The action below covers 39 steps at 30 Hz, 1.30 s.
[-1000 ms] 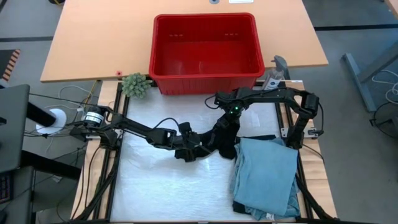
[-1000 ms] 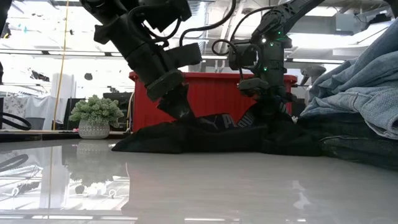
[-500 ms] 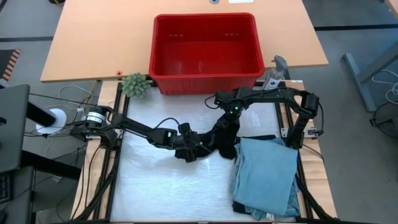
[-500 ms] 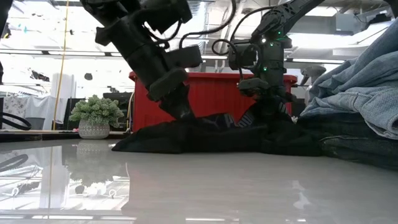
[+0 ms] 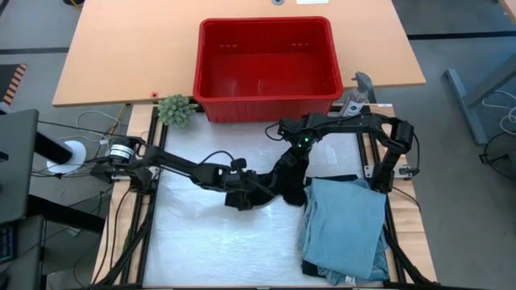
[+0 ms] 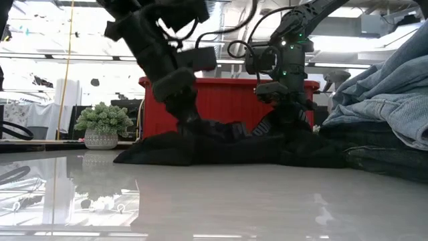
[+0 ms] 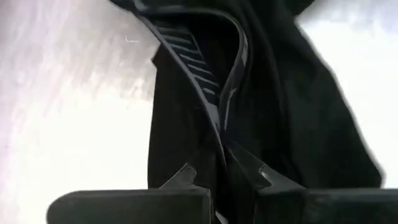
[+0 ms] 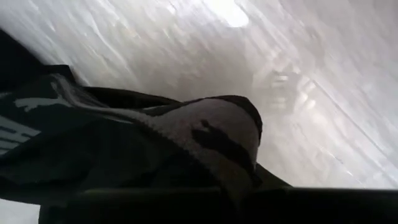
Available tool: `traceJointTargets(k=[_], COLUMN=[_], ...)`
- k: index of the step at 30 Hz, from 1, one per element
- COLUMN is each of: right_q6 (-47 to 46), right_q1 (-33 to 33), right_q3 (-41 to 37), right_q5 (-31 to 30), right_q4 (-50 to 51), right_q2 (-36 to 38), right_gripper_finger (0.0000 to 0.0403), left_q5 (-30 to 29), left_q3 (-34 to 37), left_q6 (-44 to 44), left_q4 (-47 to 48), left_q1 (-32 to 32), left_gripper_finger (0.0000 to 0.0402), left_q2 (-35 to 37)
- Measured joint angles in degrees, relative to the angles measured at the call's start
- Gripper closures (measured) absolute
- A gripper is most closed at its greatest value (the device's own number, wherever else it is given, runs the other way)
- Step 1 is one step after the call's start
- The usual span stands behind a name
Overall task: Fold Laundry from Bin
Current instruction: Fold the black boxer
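White tabletop, mid-job: the red bin (image 5: 266, 60) sits emptied, light blue denim pieces (image 5: 345, 229) piled aside, while the left gripper (image 5: 256, 192) and right gripper (image 5: 292, 167), both clamped shut, hold the last black garment (image 6: 221, 144), not yet folded.

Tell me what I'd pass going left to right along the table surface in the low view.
Small green potted plant → crumpled black garment gripped by the left claw and right claw → pile of light blue denim-like laundry.
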State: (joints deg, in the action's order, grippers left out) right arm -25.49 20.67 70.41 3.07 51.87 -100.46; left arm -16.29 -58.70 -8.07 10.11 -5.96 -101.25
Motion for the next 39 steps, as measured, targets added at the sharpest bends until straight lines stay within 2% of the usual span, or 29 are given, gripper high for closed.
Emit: traceJointTargets(k=[5, 10, 15, 20, 24, 28, 32, 39], right_q6=[0.04, 1.71, 3.96, 6.03, 6.55, 6.51, 5.20, 1.21], right_q1=[0.00, 0.00, 0.00, 0.32, 0.42, -0.30, -3.46, -13.90], right_q3=[1.78, 8.31, 18.55, 30.57, 39.57, 47.99, 54.75, 59.04], right_q5=[0.13, -0.22, -5.06, -9.87, -12.27, -12.38, -12.41, -12.35], right_q4=[1.17, 7.21, 16.30, 25.79, 30.99, 33.11, 34.24, 38.12], right_q2=[0.02, 0.02, 0.02, 0.08, 0.08, 0.08, 0.08, 0.08], right_gripper_finger=[0.0387, 0.0387, 0.0387, 0.0387, 0.0387, 0.0387, 0.0387, 0.0387], left_q5=[-1.11, -4.00, -5.71, -11.41, -14.54, -14.88, -12.88, 0.03], left_q3=[-3.25, -7.01, -9.79, -13.01, -14.51, -16.78, -19.34, -24.18], left_q6=[2.13, 3.25, 3.10, 2.83, 1.72, -1.16, -4.97, -8.42], left_q4=[5.59, 15.69, 27.00, 38.07, 43.60, 47.56, 51.37, 53.75], left_q1=[0.21, 0.51, 0.98, 1.36, 2.00, 3.46, 3.81, 0.99], left_gripper_finger=[0.0399, 0.0401, 0.0401, 0.0401, 0.0401, 0.0401, 0.0401, 0.0401], left_q2=[2.67, 6.42, 12.53, 20.20, 26.75, 31.98, 35.48, 39.56])
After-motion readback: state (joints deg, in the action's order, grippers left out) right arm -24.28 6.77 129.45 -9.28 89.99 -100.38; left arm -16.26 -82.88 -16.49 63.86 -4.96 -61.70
